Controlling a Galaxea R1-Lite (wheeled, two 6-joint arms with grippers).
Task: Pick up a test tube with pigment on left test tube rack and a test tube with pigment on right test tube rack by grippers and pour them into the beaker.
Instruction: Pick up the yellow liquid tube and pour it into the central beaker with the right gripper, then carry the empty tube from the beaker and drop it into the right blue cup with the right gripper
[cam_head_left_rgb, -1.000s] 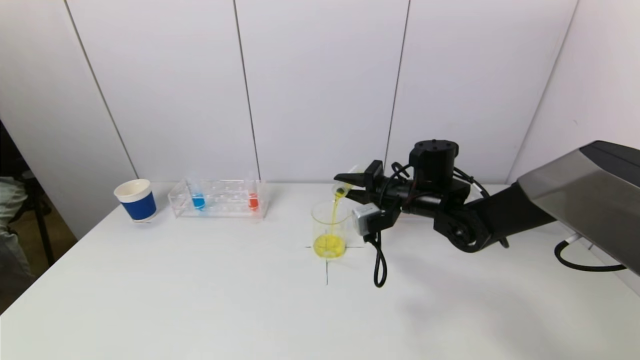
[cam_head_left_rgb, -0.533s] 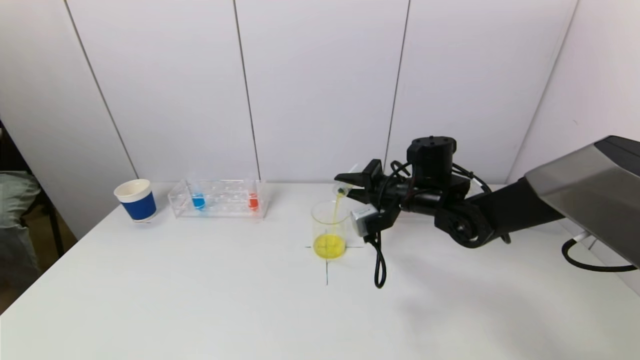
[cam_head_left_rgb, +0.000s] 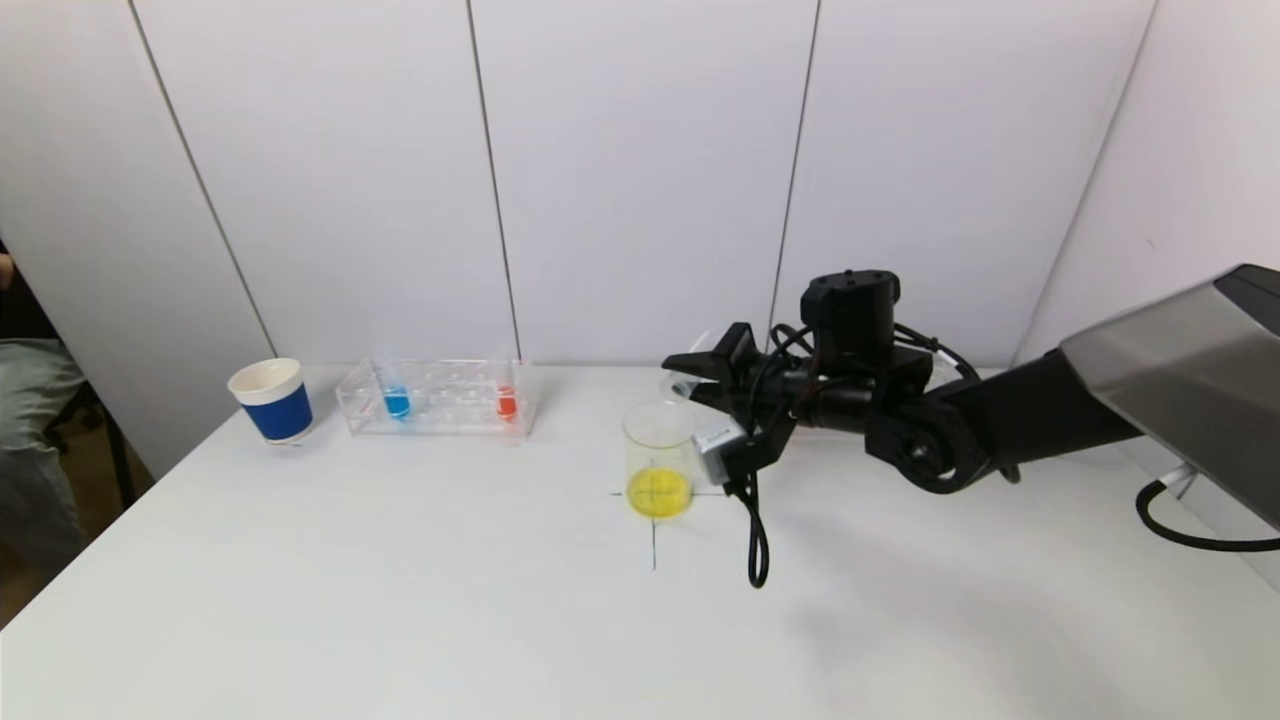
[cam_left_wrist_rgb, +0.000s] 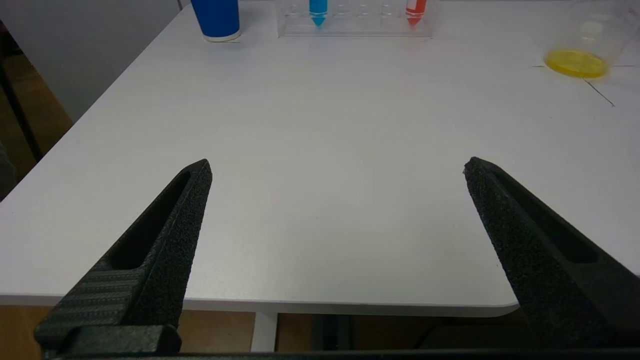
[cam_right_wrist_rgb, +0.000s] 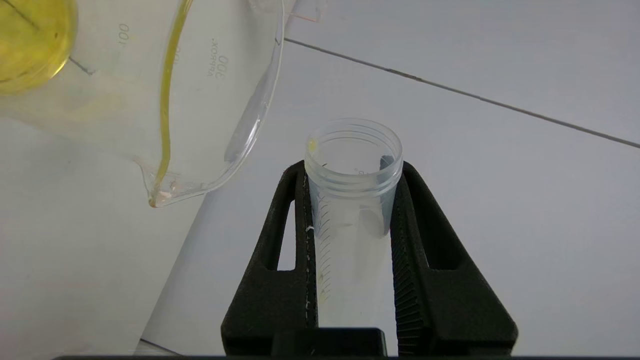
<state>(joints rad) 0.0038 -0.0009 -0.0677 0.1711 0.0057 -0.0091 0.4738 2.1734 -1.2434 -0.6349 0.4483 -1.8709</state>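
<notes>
My right gripper (cam_head_left_rgb: 690, 378) is shut on a clear test tube (cam_right_wrist_rgb: 350, 210) that now looks empty, tilted with its mouth (cam_head_left_rgb: 681, 384) just above the beaker's rim. The beaker (cam_head_left_rgb: 659, 455) stands on a cross mark with yellow liquid (cam_head_left_rgb: 659, 493) at its bottom; it also shows in the right wrist view (cam_right_wrist_rgb: 165, 95) and the left wrist view (cam_left_wrist_rgb: 585, 40). The left rack (cam_head_left_rgb: 435, 398) holds a blue-pigment tube (cam_head_left_rgb: 396, 400) and a red-pigment tube (cam_head_left_rgb: 506, 402). The right rack is hidden behind my right arm. My left gripper (cam_left_wrist_rgb: 337, 167) is open and empty, held above the table near its front edge.
A blue and white paper cup (cam_head_left_rgb: 272, 400) stands left of the rack at the table's back left. A black cable (cam_head_left_rgb: 757, 540) hangs from my right wrist onto the table beside the beaker. The wall runs close behind the table.
The yellow stream from the tube into the beaker has stopped; the tube looks emptied. My right gripper has turned slightly, staying in place. A person at the far left edge has moved.
</notes>
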